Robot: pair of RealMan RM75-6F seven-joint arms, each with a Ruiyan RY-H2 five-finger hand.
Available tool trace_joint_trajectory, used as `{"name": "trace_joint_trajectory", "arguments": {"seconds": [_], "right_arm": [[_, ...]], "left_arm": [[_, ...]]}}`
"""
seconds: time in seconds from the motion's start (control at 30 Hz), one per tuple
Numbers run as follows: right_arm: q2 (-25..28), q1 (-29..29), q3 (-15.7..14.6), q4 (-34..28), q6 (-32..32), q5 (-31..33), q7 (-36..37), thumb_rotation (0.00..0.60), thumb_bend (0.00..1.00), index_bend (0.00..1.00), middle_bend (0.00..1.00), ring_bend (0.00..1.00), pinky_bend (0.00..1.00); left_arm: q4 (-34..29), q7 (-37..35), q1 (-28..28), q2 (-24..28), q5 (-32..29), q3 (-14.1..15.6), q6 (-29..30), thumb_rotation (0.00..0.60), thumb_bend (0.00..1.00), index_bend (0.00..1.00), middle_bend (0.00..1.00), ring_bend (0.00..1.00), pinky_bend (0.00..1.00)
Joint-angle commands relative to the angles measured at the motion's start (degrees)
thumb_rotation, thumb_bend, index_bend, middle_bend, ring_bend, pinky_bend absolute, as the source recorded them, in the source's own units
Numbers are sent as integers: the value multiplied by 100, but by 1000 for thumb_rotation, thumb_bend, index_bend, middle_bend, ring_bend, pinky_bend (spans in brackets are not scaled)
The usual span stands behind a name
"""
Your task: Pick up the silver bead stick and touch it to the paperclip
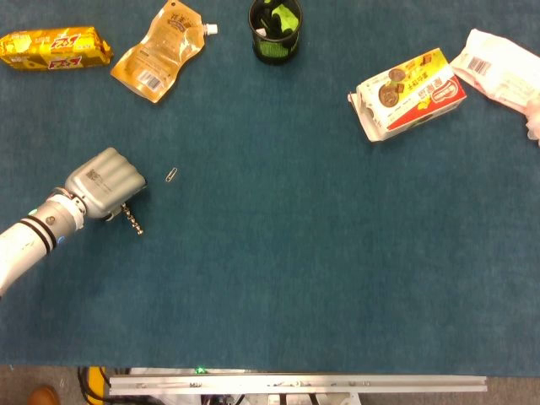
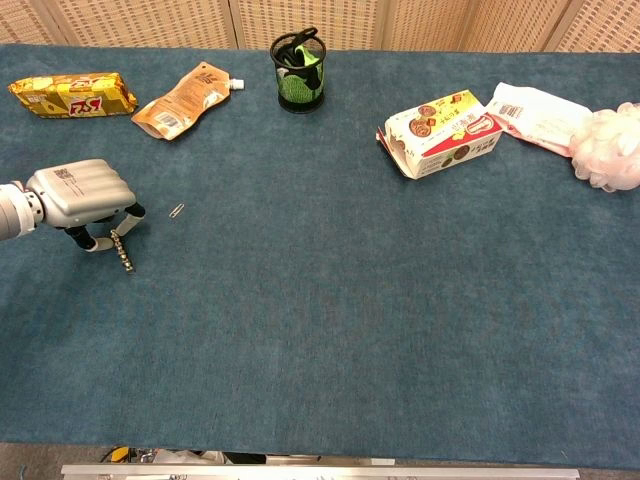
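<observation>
My left hand [image 1: 103,183] [image 2: 83,196] is at the table's left side and pinches the upper end of the silver bead stick [image 1: 133,221] [image 2: 122,251]. The stick hangs slanted down and to the right below the fingers, just above the blue cloth. The small silver paperclip [image 1: 172,175] [image 2: 177,211] lies flat on the cloth a short way right of the hand, apart from the stick. My right hand shows in neither view.
A yellow snack bar [image 1: 53,47] and an orange spout pouch [image 1: 160,51] lie at the back left. A black mesh cup [image 1: 275,30] stands at back centre. A snack box [image 1: 408,93], a white packet [image 1: 502,74] and a white puff [image 2: 607,147] lie at the back right.
</observation>
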Motion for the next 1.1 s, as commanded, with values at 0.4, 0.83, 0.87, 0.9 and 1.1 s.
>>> {"name": "trace_joint_trajectory", "arguments": {"seconds": [0.4, 0.83, 0.87, 0.9, 1.1], "right_arm": [[-2, -49, 14, 35, 94, -26, 56, 600, 308, 507, 463, 541, 406], [-18, -70, 26, 68, 135, -49, 113, 600, 307, 507, 464, 543, 406], [-20, -71, 27, 72, 137, -51, 120, 600, 307, 507, 464, 544, 406], [-22, -73, 29, 76, 141, -51, 127, 600, 307, 507, 465, 545, 406], [-39, -72, 36, 116, 148, -62, 170, 600, 308, 507, 469, 548, 406]], "left_arm": [[-72, -30, 28, -6, -68, -12, -11, 600, 320, 604, 1000, 983, 914], [-144, 4, 75, 51, -104, -50, 92, 600, 322, 642, 1000, 991, 926], [-161, 4, 76, 65, -112, -59, 102, 600, 321, 644, 1000, 991, 926], [-180, 1, 79, 81, -119, -70, 117, 600, 321, 645, 1000, 992, 926], [-346, 14, 93, 237, -170, -169, 261, 600, 322, 651, 1000, 993, 927]]}}
